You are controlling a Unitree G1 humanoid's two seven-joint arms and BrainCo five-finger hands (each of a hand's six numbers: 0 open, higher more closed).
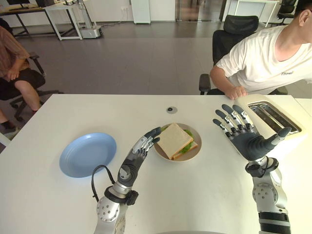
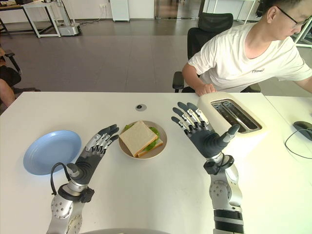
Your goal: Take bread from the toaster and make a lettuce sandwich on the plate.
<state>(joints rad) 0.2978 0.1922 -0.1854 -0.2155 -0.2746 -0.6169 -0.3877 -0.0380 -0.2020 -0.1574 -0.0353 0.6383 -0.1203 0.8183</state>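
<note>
Left hand (image 1: 140, 150) and right hand (image 1: 245, 136) spread empty, sandwich (image 1: 174, 140) on plate (image 1: 197, 147), toaster (image 2: 235, 115) beside, mouse (image 2: 304, 129) far right

A broad white rectangular table (image 1: 195, 195) carried everything; near its middle sat a round, shallow tan plate (image 1: 198, 146); well to the left of that tan plate, and slightly nearer the robot, lay a round, flat pale-blue plate (image 1: 87, 154), apart from it; beyond the tan plate, toward the far edge, a small dark round grommet (image 1: 171, 109) was set into the tabletop; to the right of the tan plate stood a cream-white rectangular two-slot toaster (image 2: 234, 114), upright, close to the far edge; farther right again lay a dark rounded computer mouse (image 2: 304, 129) with a thin black cable (image 2: 292, 146); whether it shared that tabletop or an adjoining one could not be told.
</note>
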